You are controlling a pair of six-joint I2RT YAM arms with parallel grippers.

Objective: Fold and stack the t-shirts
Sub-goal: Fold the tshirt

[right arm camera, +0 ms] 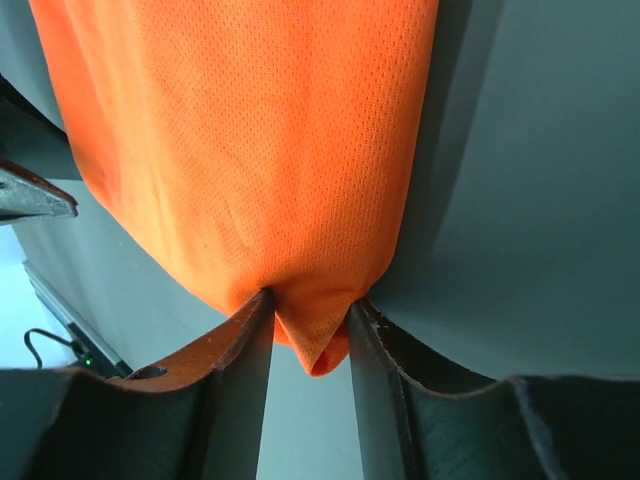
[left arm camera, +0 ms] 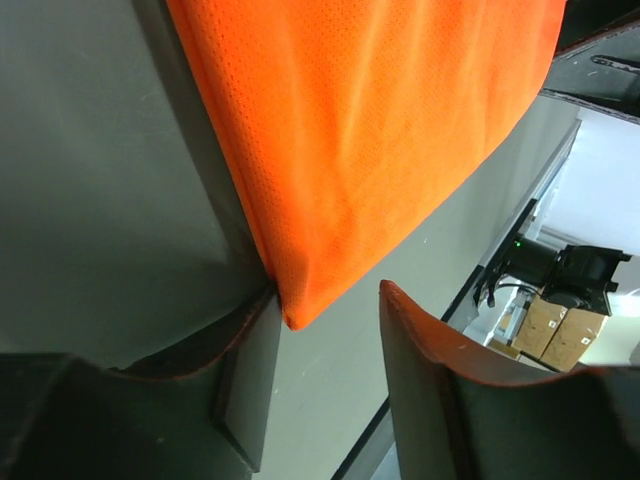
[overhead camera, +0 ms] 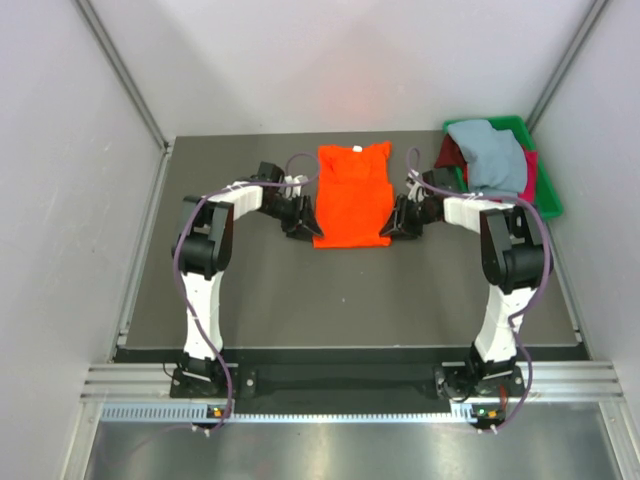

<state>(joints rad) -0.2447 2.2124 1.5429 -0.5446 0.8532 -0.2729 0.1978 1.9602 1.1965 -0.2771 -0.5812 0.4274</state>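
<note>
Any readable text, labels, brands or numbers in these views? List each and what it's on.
None: no text can be read in any view.
Pale collar spot on the orange t-shirt, perhaps a tag: too small to read.
Cardboard boxes in the left wrist view's background: any print is too small and blurred to read.

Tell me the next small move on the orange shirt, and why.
Probably close the left gripper on its corner of the orange shirt: its jaws stand apart with the corner beside one finger, while the right gripper is still part open around the other corner.
</note>
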